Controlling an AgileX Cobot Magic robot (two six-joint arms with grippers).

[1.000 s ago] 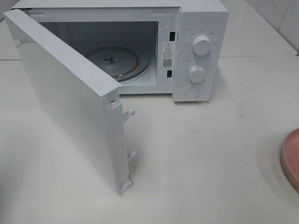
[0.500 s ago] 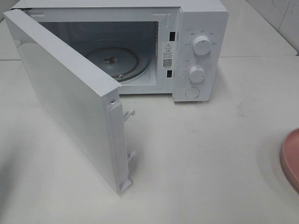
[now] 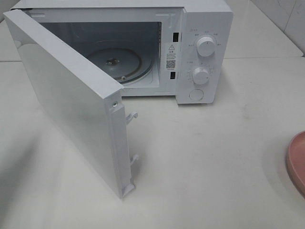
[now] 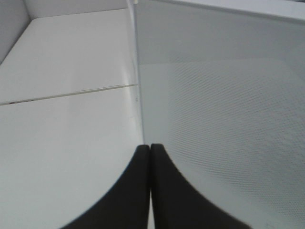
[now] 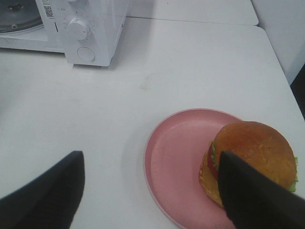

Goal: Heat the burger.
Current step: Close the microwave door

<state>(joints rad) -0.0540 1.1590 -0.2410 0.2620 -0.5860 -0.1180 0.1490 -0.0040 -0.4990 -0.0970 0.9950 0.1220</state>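
One white microwave (image 3: 200,28) stands at the far side of the white counter (image 3: 205,162), and its door (image 3: 71,105) is swung wide open toward the near left. Inside it lies a single round glass turntable (image 3: 114,62). The control panel on the microwave's right carries two round knobs, an upper one (image 3: 206,46) and a lower one (image 3: 200,76), with one round button (image 3: 196,94) beneath them. Two small latch hooks (image 3: 132,116) stick out from the free edge of the door.

There is one pink plate (image 5: 183,162), sitting at the right of the counter, well apart from the microwave; from the high camera only its rim peeks in at the right border. On it rests the one burger (image 5: 255,157), set toward one side of the plate rather than its middle, with the glossy brown bun on top and bits of red and green showing under it.

The left gripper (image 4: 150,147) has its two dark fingers pressed together with nothing between them, close beside the mesh-patterned face of the door. The right gripper (image 5: 150,167) hangs over the plate with its fingers spread wide; one finger (image 5: 257,195) overlaps the burger in the wrist view, though whether it touches I cannot tell.
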